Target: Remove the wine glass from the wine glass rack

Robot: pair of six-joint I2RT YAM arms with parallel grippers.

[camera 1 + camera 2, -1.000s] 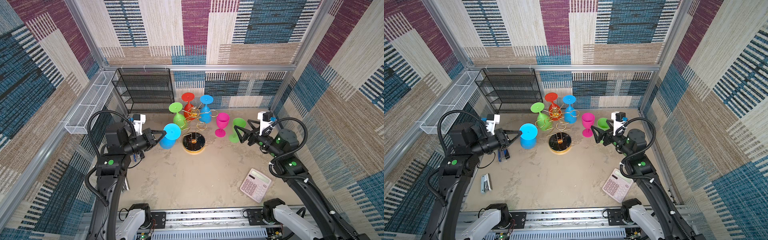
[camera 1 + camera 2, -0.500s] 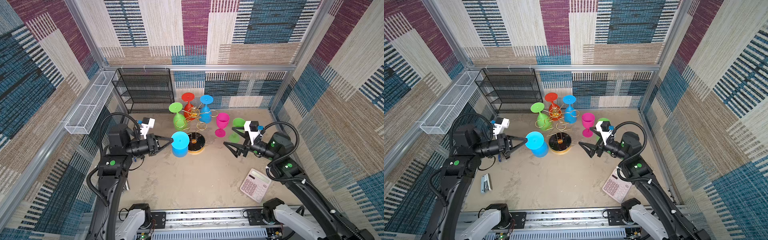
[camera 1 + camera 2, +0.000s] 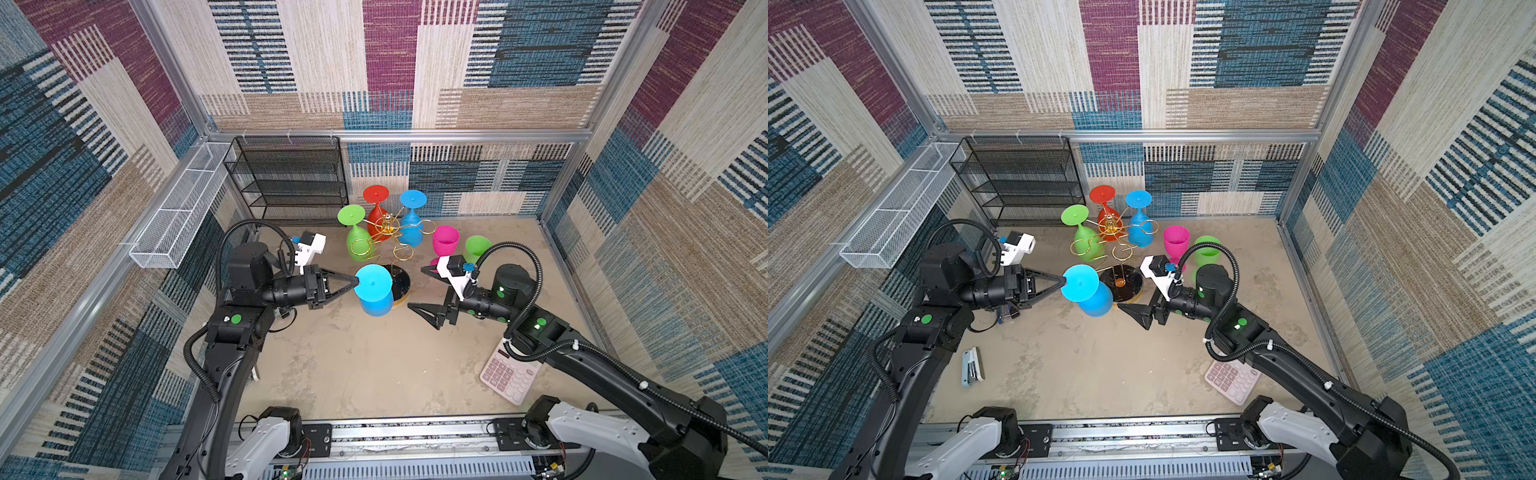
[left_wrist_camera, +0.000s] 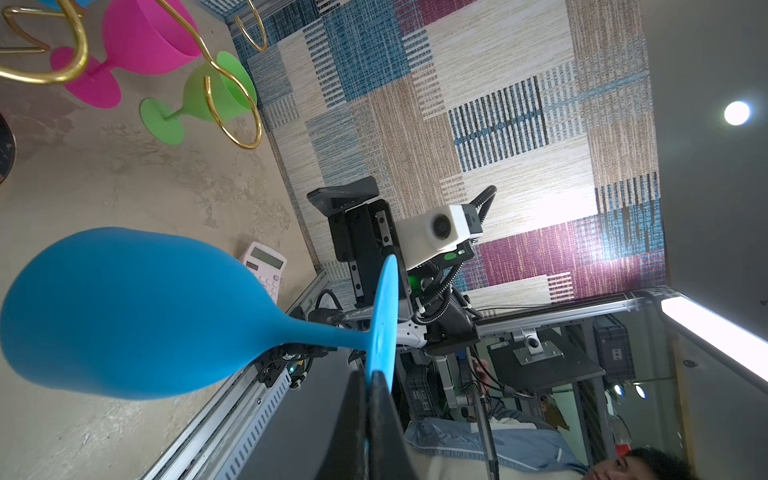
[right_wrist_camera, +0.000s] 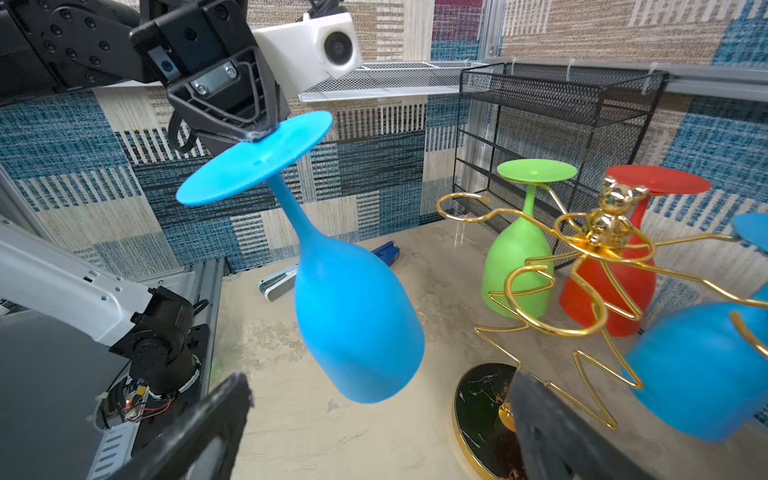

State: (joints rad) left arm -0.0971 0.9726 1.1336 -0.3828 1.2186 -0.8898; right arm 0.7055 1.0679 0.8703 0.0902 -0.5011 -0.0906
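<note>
Pinching the foot of the blue wine glass [image 3: 376, 296] at its edge, my left gripper [image 3: 356, 284] is clamped tight on it, and the glass hangs bowl-down and tilted in the air, free of the wine glass rack [image 3: 390, 232] and just beside its black base. My right gripper [image 3: 416, 287] faces the bowl from the other side, jaws spread wide, gripping nothing.
</note>
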